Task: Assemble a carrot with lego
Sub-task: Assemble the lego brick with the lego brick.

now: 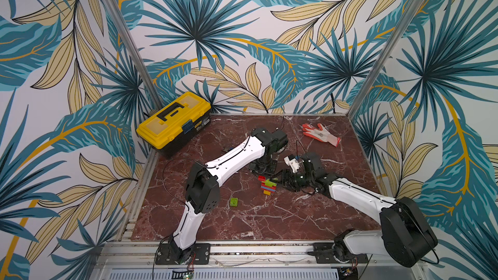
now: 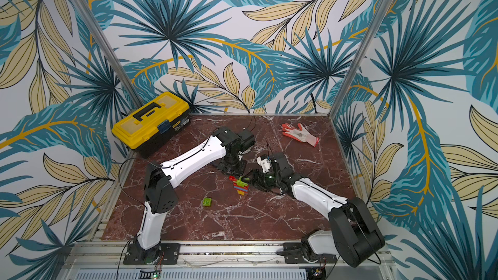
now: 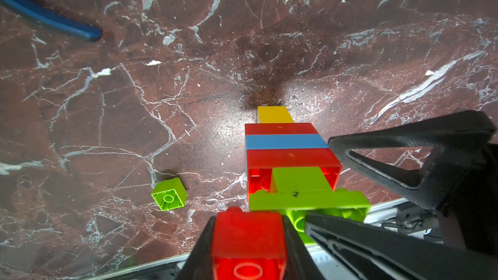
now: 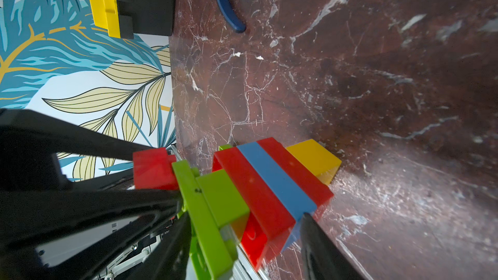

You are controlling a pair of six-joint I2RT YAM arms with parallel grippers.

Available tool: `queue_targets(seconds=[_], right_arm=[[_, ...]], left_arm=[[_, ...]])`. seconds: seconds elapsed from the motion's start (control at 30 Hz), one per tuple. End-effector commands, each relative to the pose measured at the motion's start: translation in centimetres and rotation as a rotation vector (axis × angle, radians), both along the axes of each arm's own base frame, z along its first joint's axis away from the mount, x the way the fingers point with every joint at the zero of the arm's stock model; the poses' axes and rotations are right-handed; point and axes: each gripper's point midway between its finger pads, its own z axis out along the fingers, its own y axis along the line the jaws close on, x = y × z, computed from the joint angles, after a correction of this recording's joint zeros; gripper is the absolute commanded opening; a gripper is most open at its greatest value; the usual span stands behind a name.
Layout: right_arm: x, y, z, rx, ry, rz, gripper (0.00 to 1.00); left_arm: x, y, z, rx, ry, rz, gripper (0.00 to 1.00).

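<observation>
Left tool is clamping the red brick; right tool is gripping the carrot; advising square stud alignment before pressing.

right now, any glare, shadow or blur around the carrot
Left wrist view: glare on the table beside the carrot, dark shadow past its tip, the red brick is soft. Right wrist view: glare there too. Both top views: even light, sharp.
</observation>
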Motion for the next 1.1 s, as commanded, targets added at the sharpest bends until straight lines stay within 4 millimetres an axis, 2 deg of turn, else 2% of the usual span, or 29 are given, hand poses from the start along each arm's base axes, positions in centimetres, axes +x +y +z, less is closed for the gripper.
queue_targets(seconds=[0.0,0.13,0.3,0.67,0.87,1.07], right_arm=[[-2.0,-1.4,-3.7,-0.1,0.114,-0.01,0.62],[-2.0,-1.4,-3.6,-0.099,0.114,-0.012,0.61],[-1.9,-1.4,-3.5,-0.099,0.112,-0.014,0.61],[-1.8,-1.3,-3.7,-0.101,0.114,-0.01,0.6],[-1.8,-1.3,-3.7,-0.101,0.115,-0.009,0.6],[-1.9,-1.5,-3.7,-0.106,0.114,-0.01,0.6]], left_arm=[[-2.3,0.3,-4.5,0.105,0.126,-0.048,0.2],[-1.8,0.5,-2.9,0.078,0.089,-0.039,0.22],[-1.4,0.3,-1.1,0.043,0.055,-0.033,0.33],[-1.3,0.5,-0.1,0.03,0.03,-0.031,0.58],[-0.9,0.5,1.4,0.006,-0.012,-0.025,0.73],[-0.3,1.0,4.0,-0.031,-0.078,0.008,0.75]])
